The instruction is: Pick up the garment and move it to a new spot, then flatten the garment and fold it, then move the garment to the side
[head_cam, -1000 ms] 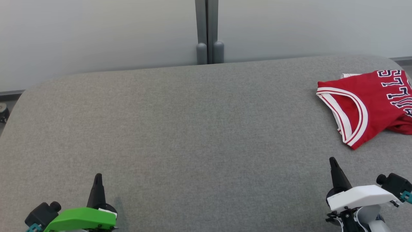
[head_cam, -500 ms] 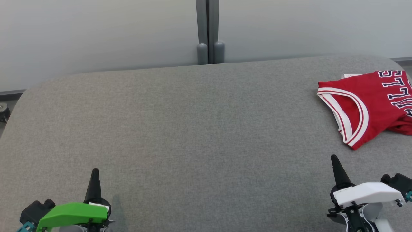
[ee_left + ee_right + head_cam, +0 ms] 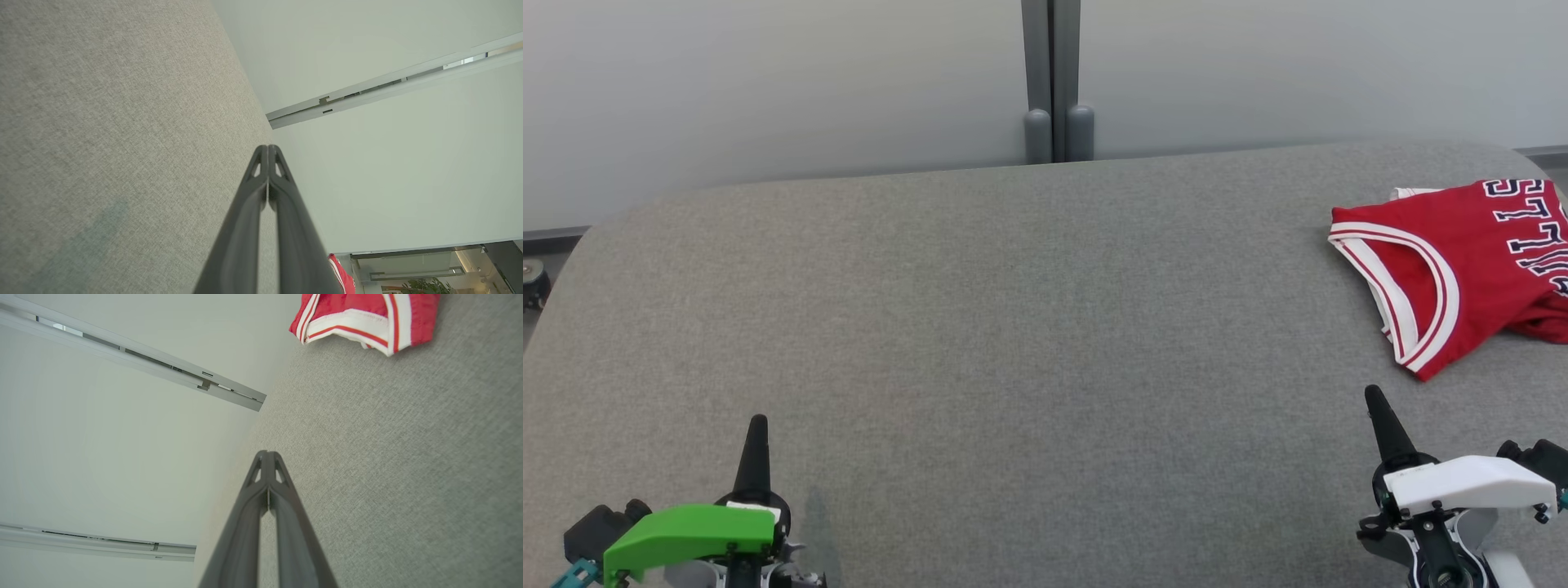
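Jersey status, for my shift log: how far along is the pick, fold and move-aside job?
Looks done: the jersey lies as a compact, folded-looking bundle at the table's right edge, partly cut off in the head view. In hand: nothing; the left gripper and right gripper are shut, empty, apart from it. Left: probably nothing, though the cut-off part can't be checked.

garment (image 3: 1462, 253): red sleeveless jersey, white-and-red striped trim, dark white-edged lettering | state: layered on itself, a white edge peeking out at its far side, near right part rumpled | pose: lying flat, lettering turned sideways | place: far right of the grey cloth-covered table (image 3: 1013, 327), cut by the head view's right edge
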You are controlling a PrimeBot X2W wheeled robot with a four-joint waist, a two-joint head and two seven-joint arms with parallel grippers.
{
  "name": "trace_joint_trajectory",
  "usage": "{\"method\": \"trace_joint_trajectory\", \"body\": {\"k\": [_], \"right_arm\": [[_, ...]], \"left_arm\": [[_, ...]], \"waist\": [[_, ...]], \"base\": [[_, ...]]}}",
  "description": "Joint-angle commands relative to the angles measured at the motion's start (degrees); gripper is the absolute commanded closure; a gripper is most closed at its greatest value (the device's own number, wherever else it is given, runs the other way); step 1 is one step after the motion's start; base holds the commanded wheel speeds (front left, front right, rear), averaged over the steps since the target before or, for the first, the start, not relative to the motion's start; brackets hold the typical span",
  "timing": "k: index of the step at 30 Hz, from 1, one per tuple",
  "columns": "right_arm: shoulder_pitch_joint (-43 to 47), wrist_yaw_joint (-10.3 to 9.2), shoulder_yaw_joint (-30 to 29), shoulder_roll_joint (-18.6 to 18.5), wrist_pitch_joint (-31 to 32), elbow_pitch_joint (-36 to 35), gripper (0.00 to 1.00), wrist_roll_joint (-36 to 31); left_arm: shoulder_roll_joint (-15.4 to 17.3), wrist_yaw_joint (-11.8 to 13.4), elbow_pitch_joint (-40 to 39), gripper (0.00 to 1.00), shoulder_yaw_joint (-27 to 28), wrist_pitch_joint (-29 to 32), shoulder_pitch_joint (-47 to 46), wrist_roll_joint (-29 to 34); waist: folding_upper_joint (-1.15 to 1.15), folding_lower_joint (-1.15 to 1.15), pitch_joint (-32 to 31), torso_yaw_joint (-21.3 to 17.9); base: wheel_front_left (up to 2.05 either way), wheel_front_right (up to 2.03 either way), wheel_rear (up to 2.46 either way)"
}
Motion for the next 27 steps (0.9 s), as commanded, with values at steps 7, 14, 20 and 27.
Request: {"method": "trace_joint_trajectory", "body": {"k": [7, 14, 20, 27], "right_arm": [[-1.2, 0.00, -0.6, -0.3, 1.2, -0.9, 1.00, 4.6], [-1.3, 0.00, -0.9, -0.4, 2.1, -1.1, 1.00, 8.1], [-1.4, 0.00, -1.2, -0.4, 2.9, -1.2, 1.00, 10.7], [-1.6, 0.00, -1.5, -0.4, 3.7, -1.4, 1.00, 13.7]], "left_arm": [[0.3, -0.1, -0.9, 1.00, 0.8, 1.2, -1.8, -4.0], [0.3, -0.1, -1.1, 1.00, 1.3, 2.1, -2.2, -6.9], [0.3, -0.1, -1.2, 1.00, 1.7, 2.9, -2.5, -9.4], [0.3, -0.1, -1.4, 1.00, 2.1, 3.7, -2.9, -11.9]], "waist": [[0.00, 0.00, 0.0, 0.1], [0.00, 0.00, 0.0, 0.1], [0.00, 0.00, 0.0, 0.2], [0.00, 0.00, 0.0, 0.3]], "base": [[0.00, 0.00, 0.00], [0.00, 0.00, 0.00], [0.00, 0.00, 0.00], [0.00, 0.00, 0.00]]}}
